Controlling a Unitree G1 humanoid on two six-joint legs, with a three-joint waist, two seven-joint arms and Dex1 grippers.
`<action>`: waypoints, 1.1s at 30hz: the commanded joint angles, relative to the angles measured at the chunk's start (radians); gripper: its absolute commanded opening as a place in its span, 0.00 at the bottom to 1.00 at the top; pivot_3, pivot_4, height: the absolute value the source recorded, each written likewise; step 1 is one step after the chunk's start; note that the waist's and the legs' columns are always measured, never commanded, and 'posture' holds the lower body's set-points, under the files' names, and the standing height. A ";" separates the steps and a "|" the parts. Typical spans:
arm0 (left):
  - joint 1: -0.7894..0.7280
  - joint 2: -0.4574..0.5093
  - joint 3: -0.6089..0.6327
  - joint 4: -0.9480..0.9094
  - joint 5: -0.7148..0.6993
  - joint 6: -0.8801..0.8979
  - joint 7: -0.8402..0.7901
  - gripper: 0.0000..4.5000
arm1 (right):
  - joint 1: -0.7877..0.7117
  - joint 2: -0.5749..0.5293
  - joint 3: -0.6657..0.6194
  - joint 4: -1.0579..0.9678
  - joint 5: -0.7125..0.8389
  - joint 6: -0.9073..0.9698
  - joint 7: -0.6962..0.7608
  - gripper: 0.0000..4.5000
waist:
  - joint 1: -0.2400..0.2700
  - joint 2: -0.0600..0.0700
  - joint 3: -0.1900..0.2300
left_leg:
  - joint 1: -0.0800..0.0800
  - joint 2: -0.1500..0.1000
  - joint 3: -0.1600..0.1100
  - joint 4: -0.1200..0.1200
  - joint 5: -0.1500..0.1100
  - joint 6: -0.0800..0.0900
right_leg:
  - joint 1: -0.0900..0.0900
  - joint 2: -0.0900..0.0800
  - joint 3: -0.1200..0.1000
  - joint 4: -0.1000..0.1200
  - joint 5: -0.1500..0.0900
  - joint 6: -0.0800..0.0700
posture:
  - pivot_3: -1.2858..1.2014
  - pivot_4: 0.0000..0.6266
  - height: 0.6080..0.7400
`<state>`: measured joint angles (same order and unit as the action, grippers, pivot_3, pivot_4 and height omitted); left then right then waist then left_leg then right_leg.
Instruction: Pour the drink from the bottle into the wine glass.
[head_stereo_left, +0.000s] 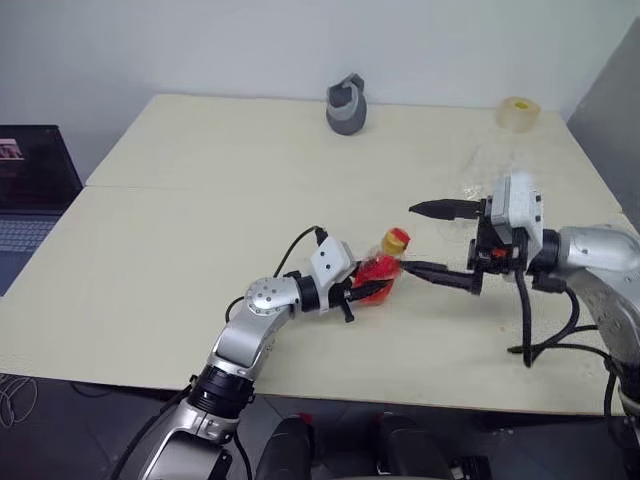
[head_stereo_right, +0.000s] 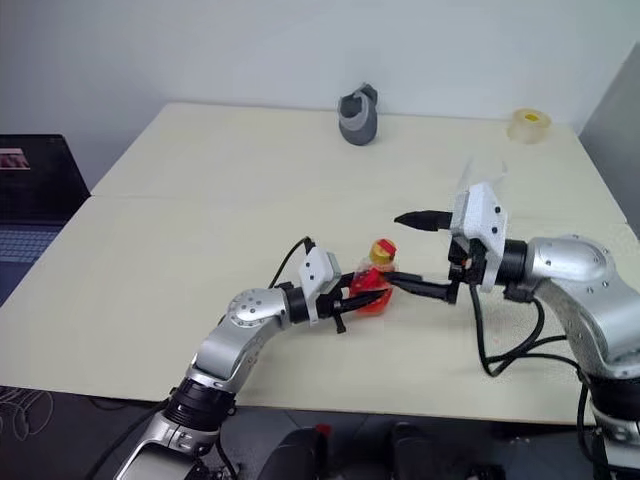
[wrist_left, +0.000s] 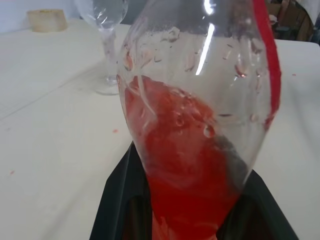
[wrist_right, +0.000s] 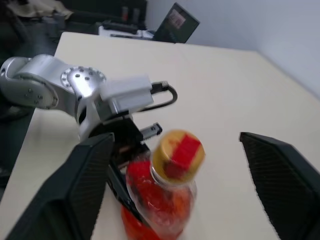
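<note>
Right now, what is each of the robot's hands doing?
Left gripper: fingers closed around the bottle of red drink.
Right gripper: fingers open wide, holding nothing, by the bottle's yellow cap.

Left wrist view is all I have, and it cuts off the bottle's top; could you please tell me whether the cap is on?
Observer: Yes, the yellow cap, with a red mark on top, is on the bottle, which the left gripper holds by its body.
Operator: Thank you. Where is the right gripper?
Observer: The right gripper is just beside the cap, its jaws wide open.
</note>
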<state>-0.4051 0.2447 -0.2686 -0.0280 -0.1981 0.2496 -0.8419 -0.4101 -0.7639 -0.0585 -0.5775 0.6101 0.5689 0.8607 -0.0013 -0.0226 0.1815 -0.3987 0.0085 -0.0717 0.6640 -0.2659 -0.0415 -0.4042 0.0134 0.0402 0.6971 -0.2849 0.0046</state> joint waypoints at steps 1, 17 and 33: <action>-0.030 -0.016 0.003 -0.017 -0.020 -0.031 -0.011 0.23 | 0.058 0.066 -0.004 -0.143 -0.036 0.035 -0.182 1.00 | -0.002 0.000 0.000 | 0.001 0.001 0.000 0.000 0.000 0.000 | 0.001 0.001 0.000 0.000 0.000 0.000 | 0.52 0.24 1.00; -0.057 -0.054 -0.016 0.030 -0.010 -0.057 -0.035 0.23 | 0.148 0.249 -0.023 -0.084 -0.189 -0.002 -0.432 1.00 | -0.006 0.000 0.000 | 0.000 0.000 0.001 0.000 0.000 0.000 | 0.000 0.002 0.001 0.000 0.000 0.000 | 0.52 0.24 1.00; -0.060 -0.056 -0.003 0.045 -0.023 -0.060 -0.022 0.23 | 0.275 0.008 -0.265 -0.165 0.218 0.208 -0.231 1.00 | -0.007 0.000 0.000 | 0.000 0.000 0.004 -0.001 0.000 0.000 | 0.000 0.002 0.001 0.000 0.000 0.000 | 0.52 0.24 1.00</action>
<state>-0.4457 0.1971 -0.2851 0.0532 -0.1976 0.2130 -0.8612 -0.1267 -0.7459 -0.3204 -0.6807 0.7688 0.7603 0.6078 -0.0085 -0.0222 0.1813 -0.3984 0.0090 -0.0672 0.6632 -0.2659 -0.0413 -0.4039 0.0159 0.0413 0.6969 -0.2849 0.0044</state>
